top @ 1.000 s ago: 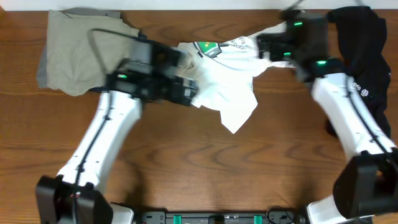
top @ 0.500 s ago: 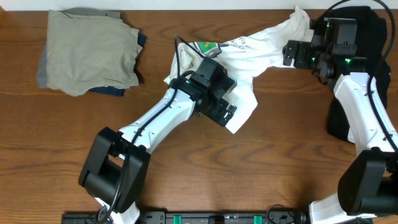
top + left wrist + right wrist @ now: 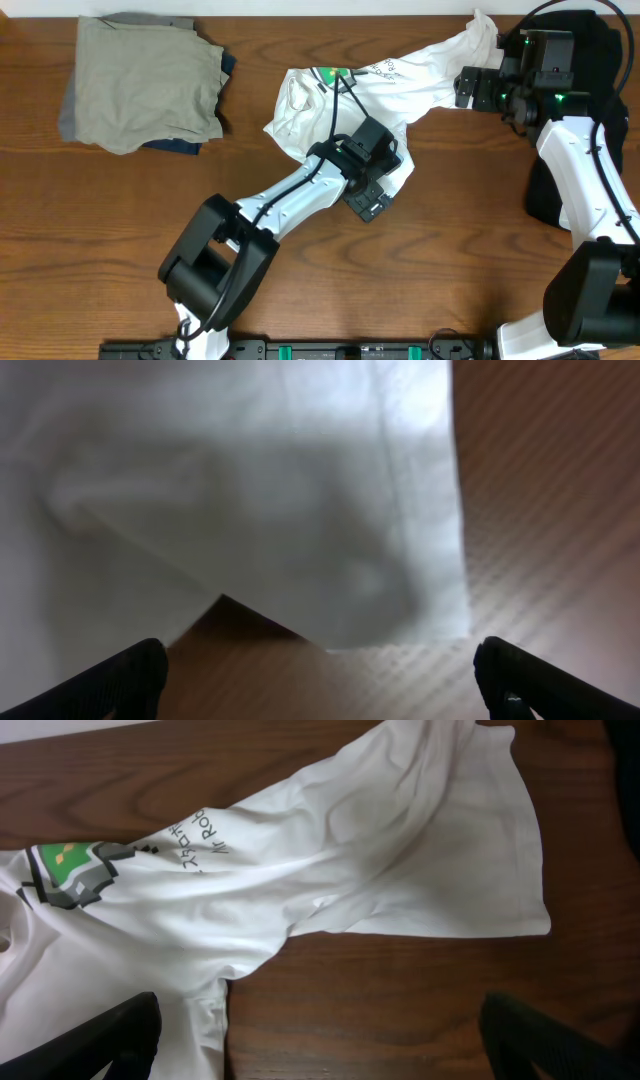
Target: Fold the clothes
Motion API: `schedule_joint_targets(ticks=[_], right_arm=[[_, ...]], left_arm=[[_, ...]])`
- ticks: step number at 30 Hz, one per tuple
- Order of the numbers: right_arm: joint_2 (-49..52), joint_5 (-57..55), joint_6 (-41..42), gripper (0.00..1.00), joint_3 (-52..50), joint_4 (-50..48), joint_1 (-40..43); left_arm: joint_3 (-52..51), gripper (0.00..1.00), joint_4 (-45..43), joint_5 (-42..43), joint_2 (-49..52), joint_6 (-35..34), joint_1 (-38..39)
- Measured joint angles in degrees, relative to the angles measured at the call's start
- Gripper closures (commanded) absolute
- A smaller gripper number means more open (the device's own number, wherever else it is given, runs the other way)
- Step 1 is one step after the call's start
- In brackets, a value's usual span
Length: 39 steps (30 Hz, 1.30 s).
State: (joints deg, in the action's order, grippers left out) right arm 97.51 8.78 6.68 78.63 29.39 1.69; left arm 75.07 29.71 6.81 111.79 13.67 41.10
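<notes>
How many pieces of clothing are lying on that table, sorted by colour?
White T-shirt: 1
Khaki-tan folded garment: 1
Black garment: 1
Dark blue layer peeking out from under the khaki-tan one: at least 1, mostly hidden
Total: at least 4

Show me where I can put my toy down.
Bare wood on the brown wooden table: the near middle, in front of the white cotton T-shirt, and the gap between it and the folded khaki-tan garment. Crowded: the black cloth corner.
</notes>
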Motion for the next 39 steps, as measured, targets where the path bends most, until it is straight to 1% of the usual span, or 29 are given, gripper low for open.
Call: schedule_joint_targets(ticks=[8,11,17,21,22,24,26,27,29,30,33,35,39], right_arm=[[0.0,-0.07,-0.68,0.01,0.0,0.04,0.0],[0.0,-0.42,-0.85,0.01,0.0,0.07,0.0],[0.0,-1.14,-0.85,0.01,0.0,0.68,0.0],[0.0,-1.57,-0.87,0.01,0.0,1.25,0.0],[0.0,-1.68,-0.87,0.01,0.0,1.36,0.0],[0.0,-1.84,-0.87,0.01,0.0,1.6,0.0],[0.0,-1.99,-0.87,0.01,0.0,1.73,0.0],[0.0,-2.01,-0.87,0.01,0.0,1.77,0.0],[0.0,-2.03,-0.87,0.01,0.0,1.86,0.0],[0.0,-2.08,-0.87,0.01,0.0,1.9,0.0],[0.0,-2.19,-0.87,0.01,0.0,1.92,0.0],[0.0,-2.19,-0.87,0.01,0.0,1.95,0.0],[0.0,-2.29,-0.87,0.01,0.0,2.19,0.0]], left_arm=[[0.0,0.01,-5.05,-1.27,3.3,3.37,0.0],[0.0,0.06,-5.53,-1.22,4.39,4.55,0.09],[0.0,0.07,-5.73,-1.31,4.39,6.14,1.27],[0.13,0.13,-5.7,-0.96,4.68,6.27,1.49],[0.28,0.16,-5.6,-0.63,4.83,6.32,1.49],[0.63,0.27,-5.16,0.07,5.16,6.19,1.49],[1.09,0.53,-4.52,0.83,5.51,6.14,1.51],[1.29,0.7,-4.24,0.96,5.66,6.29,1.6],[1.51,0.9,-3.96,0.57,5.77,6.71,1.7],[1.53,0.94,-3.93,0.22,5.77,6.97,1.7],[1.75,0.94,-3.34,-1.88,5.81,7.13,1.66],[1.99,0.94,-2.16,-4.2,5.7,5.97,1.81],[2.47,0.94,5.27,-8.81,4.46,2.1,1.09]])
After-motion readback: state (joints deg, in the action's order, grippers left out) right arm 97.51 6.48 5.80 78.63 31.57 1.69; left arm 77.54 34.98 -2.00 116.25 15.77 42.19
